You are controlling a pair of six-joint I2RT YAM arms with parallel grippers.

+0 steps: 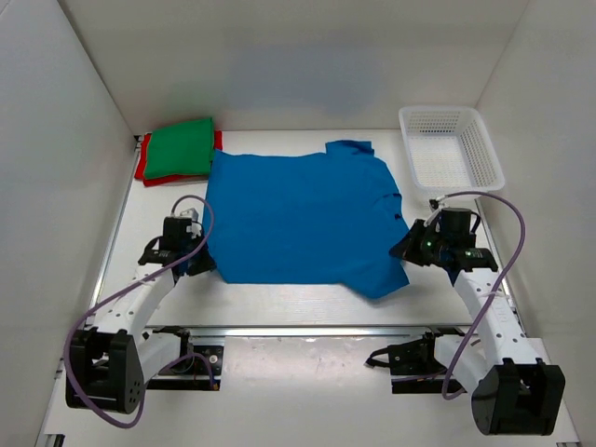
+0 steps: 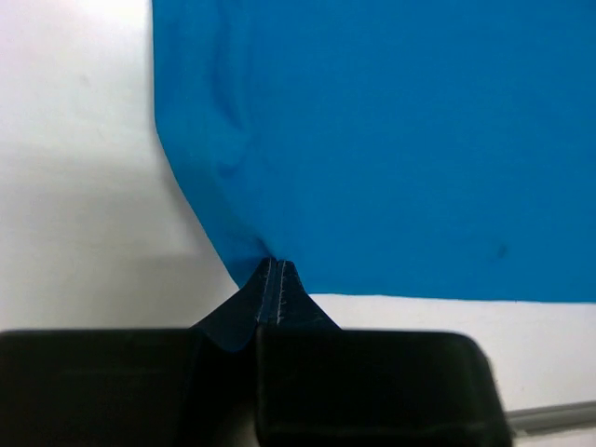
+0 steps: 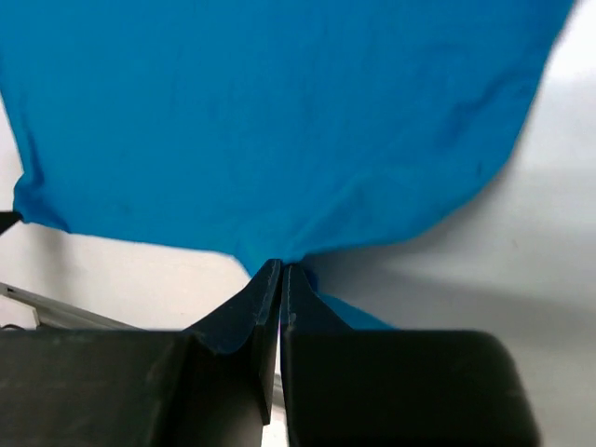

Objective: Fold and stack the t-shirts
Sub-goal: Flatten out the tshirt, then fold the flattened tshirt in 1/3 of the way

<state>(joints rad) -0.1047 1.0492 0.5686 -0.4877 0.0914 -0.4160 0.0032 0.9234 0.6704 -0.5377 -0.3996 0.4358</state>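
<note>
A bright blue t-shirt lies spread across the middle of the table. My left gripper is shut on its near left corner; in the left wrist view the blue cloth runs into the closed fingertips. My right gripper is shut on the shirt's near right edge, and the blue cloth meets its pinched tips. At the back left, a folded green t-shirt rests on a folded red t-shirt.
A white plastic mesh basket stands at the back right. White walls close in the table on the left, back and right. A metal rail runs along the near edge between the arm bases.
</note>
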